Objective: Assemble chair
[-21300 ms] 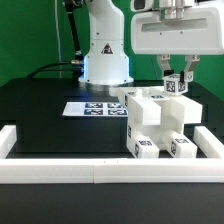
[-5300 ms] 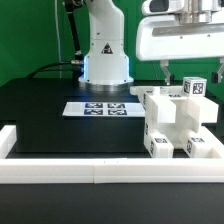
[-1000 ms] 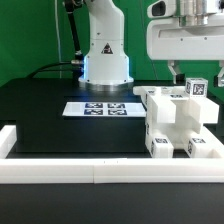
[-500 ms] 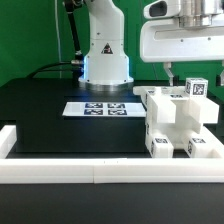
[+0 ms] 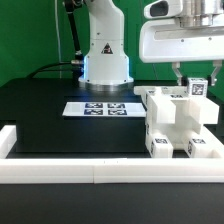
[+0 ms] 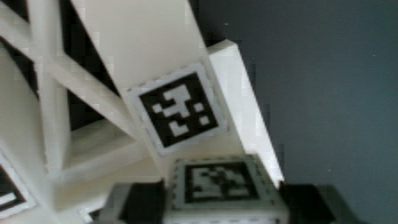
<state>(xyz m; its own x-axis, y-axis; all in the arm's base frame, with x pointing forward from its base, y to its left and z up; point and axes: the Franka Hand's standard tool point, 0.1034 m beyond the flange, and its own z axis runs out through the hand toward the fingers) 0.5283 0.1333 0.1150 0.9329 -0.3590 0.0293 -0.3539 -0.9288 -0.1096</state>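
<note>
Gripping the small tagged post [image 5: 196,88] atop the chair [image 5: 172,125], end effector [image 5: 196,77] clamped.

The chair [image 5: 175,120] looks like smooth, matt white plastic; its tags [image 6: 178,105] are flat black-and-white print. At its 9 o'clock the table [image 5: 40,110] is matt black. At 11 o'clock the robot base [image 5: 105,50] is glossy white.

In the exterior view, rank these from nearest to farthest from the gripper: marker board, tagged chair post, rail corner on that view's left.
1. Tagged chair post: between the fingers of the gripper.
2. Marker board: table centre, toward the exterior view's left.
3. Rail corner: farthest, at the exterior view's left edge.
</note>
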